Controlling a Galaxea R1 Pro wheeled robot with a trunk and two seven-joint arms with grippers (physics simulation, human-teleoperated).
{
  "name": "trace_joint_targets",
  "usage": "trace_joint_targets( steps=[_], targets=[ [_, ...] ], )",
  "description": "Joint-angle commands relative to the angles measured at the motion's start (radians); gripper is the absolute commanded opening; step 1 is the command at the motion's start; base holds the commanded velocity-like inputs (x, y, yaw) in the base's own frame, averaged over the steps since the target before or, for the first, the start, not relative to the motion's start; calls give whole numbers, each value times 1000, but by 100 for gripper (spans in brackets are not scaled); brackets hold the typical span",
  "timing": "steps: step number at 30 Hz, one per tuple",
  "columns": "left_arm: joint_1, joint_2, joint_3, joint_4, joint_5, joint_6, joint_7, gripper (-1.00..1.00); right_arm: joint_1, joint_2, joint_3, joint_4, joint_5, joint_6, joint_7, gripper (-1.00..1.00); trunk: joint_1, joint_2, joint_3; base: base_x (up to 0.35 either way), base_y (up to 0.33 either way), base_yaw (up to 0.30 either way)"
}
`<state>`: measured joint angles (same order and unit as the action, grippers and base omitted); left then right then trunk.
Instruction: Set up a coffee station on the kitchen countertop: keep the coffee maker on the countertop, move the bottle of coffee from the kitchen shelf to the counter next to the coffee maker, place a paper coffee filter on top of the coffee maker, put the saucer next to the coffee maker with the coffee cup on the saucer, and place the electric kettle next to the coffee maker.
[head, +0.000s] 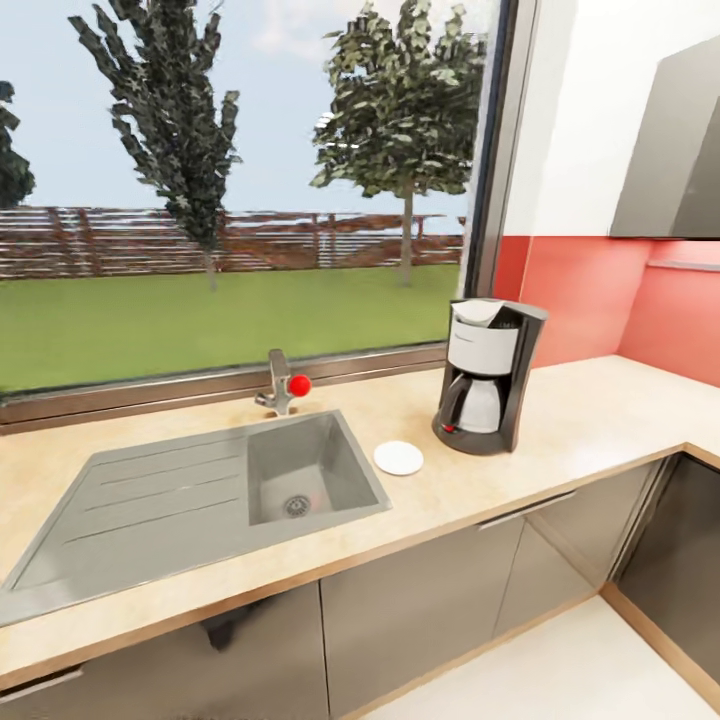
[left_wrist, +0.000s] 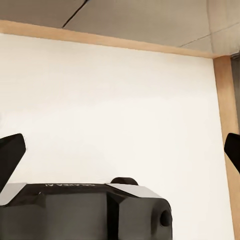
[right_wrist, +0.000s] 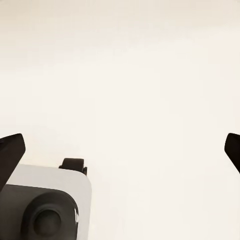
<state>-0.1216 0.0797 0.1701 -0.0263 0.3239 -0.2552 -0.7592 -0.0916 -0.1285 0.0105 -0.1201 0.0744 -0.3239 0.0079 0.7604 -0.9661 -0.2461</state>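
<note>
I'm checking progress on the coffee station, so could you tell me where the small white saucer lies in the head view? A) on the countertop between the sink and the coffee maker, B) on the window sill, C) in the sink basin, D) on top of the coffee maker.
A: the saucer lies flat on the kitchen countertop, between the sink and the coffee maker, touching neither.

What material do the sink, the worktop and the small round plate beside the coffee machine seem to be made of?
The inset grey sink looks like stone composite: flat matte surface, moulded drainer grooves. The long pale worktop looks like light wood or laminate, matte with faint mottling. The small flat white saucer seems to be glazed ceramic, though its plain white surface leaves that open.
</note>
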Motion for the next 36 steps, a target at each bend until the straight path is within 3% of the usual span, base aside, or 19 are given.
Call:
trace_joint_targets(
  steps=[1,18,36],
  targets=[
    [-1,0,8,2,-6,-4,-3,100,0,0,0,0,7,-3,0,100,0,-1,-1,-5,9,261],
    [-1,0,8,2,-6,-4,-3,100,0,0,0,0,7,-3,0,100,0,-1,-1,-1,173,120],
    [-1,0,8,2,-6,-4,-3,100,0,1,0,0,7,-3,0,100,0,-1,-1,0,15,260]
  ],
)
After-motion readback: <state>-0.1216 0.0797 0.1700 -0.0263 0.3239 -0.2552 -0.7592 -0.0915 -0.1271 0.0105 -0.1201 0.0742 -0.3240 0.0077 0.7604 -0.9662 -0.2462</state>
